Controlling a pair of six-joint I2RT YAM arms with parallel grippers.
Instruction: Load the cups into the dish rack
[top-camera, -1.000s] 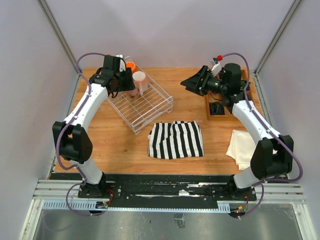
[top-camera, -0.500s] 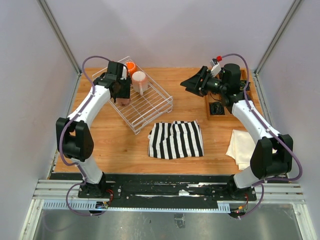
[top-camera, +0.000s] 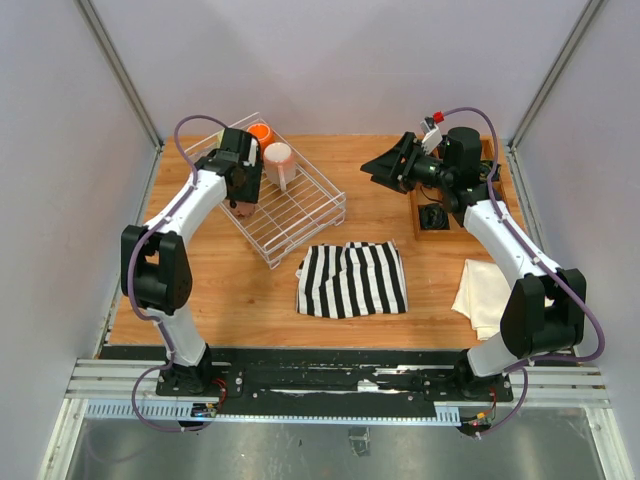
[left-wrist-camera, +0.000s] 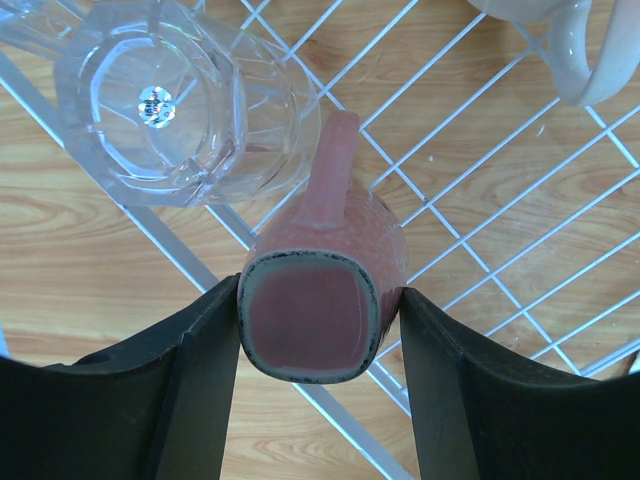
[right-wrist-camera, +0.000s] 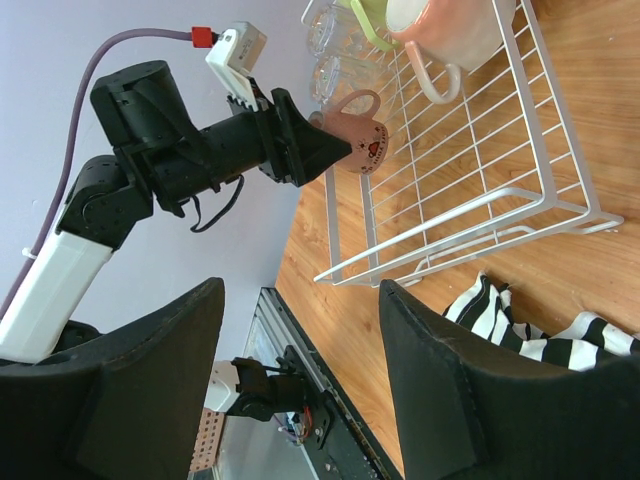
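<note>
Wooden table (top-camera: 250, 290), with the white wire dish rack (top-camera: 300, 215) at its far left. My left gripper (left-wrist-camera: 312, 330) is clamped on the dusty-pink mug (left-wrist-camera: 368, 240), holding it over the rack's grid just beside 1 clear glass tumbler (left-wrist-camera: 180, 100). My right gripper (top-camera: 383, 167) hangs with its fingers apart and empty, near the wooden tray (top-camera: 440, 228)

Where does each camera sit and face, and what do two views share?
Top external: above and behind the arm bases, looking down on the table; both arms show.
Left wrist: on the left arm, looking down past its fingers at the dusty-pink mug over the dish rack.
Right wrist: on the right arm, looking across at the rack; its own fingers show.
Shared: both wrist views show that mug in the left gripper.
</note>
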